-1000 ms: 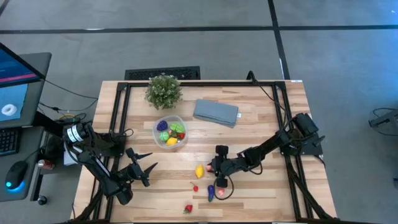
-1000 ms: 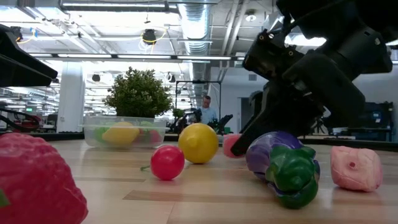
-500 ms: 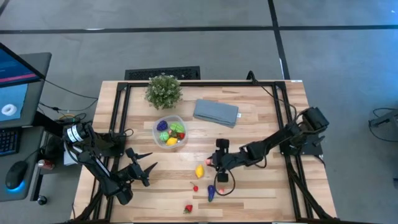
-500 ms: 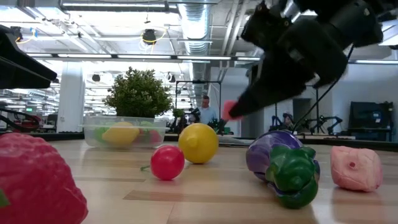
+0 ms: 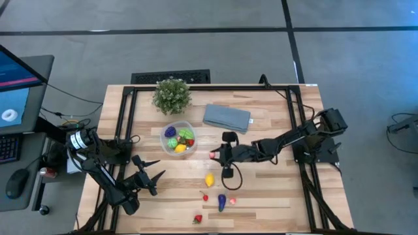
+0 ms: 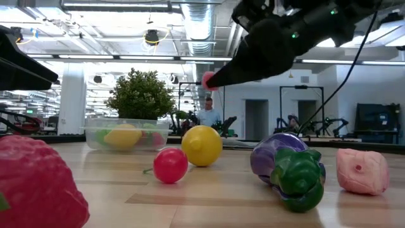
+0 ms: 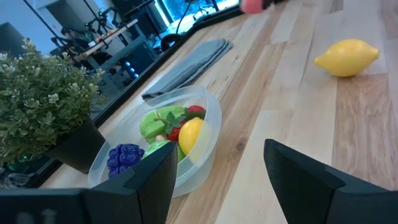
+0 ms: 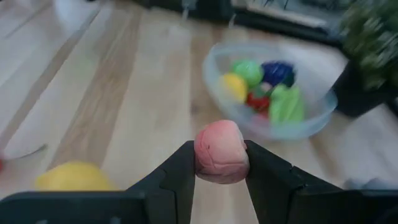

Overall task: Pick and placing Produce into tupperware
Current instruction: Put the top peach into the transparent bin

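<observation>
Mid-carry: right gripper [image 5: 213, 155] closed snugly on a pink toy fruit [image 8: 221, 152], held clear above the table [image 5: 274, 130] and just short of the tupperware [image 5: 178, 139], which sits near the potted plant [image 5: 172, 95] with yellow, green, purple-blue and red pieces already inside. Best done by carrying level until the pink piece hangs squarely over the open mouth — not over the near rim — then lowering close to the contents before parting the fingers, since a drop from height would likely bounce off the pieces already heaped there. Worth keeping the grip firm on the way; the piece looks round and could squirt out from between the pads. Worth watching, too, that the fingers clear the thin clear wall, which would probably slide or tip at a nudge. Left gripper [image 5: 153, 180] waiting over the table's left front, partly open and holding nothing. Yet to be gathered on the boards: a lemon [image 5: 209, 179], a small red ball [image 5: 205, 197], a purple-and-green eggplant [image 5: 222, 202], another pink piece [image 5: 233, 201] and a strawberry [image 5: 198, 219].
</observation>
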You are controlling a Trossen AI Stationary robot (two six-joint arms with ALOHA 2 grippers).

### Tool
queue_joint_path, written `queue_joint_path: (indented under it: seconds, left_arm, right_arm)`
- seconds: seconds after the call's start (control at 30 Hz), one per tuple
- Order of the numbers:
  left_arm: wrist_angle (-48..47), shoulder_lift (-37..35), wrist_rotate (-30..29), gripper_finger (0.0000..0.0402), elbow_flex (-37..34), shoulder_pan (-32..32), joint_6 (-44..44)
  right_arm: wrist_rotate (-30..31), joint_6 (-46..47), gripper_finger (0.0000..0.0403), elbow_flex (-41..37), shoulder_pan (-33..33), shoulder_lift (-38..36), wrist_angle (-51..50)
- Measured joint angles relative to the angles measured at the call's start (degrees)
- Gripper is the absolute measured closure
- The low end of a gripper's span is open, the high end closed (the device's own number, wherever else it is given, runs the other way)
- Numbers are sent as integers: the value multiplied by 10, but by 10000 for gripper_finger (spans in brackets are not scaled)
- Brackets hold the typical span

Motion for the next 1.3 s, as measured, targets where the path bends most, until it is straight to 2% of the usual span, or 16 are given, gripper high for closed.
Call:
queue_joint_path:
  seconds: [0.2,0.53,1.1,1.3]
  left_arm:
    - [0,0,1,171,0,0,4]
    - [0,0,1,171,0,0,6]
    - [0,0,-2,171,0,0,6]
    - [0,0,-2,171,0,0,8]
  right_arm:
    - [-5,-47,253,0,-39,0,68]
    - [-76,-67,254,1,-93,0,158]
    - [-142,-83,253,57,-131,3,156]
    - [-156,-84,249,107,-135,77,162]
